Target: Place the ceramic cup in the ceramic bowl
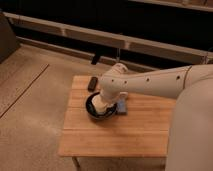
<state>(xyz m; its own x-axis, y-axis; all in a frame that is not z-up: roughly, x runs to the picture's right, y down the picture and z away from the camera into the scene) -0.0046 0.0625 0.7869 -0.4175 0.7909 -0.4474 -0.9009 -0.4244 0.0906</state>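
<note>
The ceramic bowl (91,106) is round and glossy dark, and stands in the middle-left of the wooden table (120,135). My gripper (103,106) reaches in from the right on the white arm and hangs straight down into the bowl, covering most of it. A cream-white shape (102,109) at the arm's end, inside the bowl's rim, looks like the ceramic cup. I cannot separate it clearly from the gripper. Whether the cup rests on the bowl's bottom is hidden.
A flat blue rectangular item (122,105) lies right next to the bowl on its right. A black rectangular bar (92,83) lies at the table's far left edge. The floor surrounds the table, and a dark wall with rails runs behind it.
</note>
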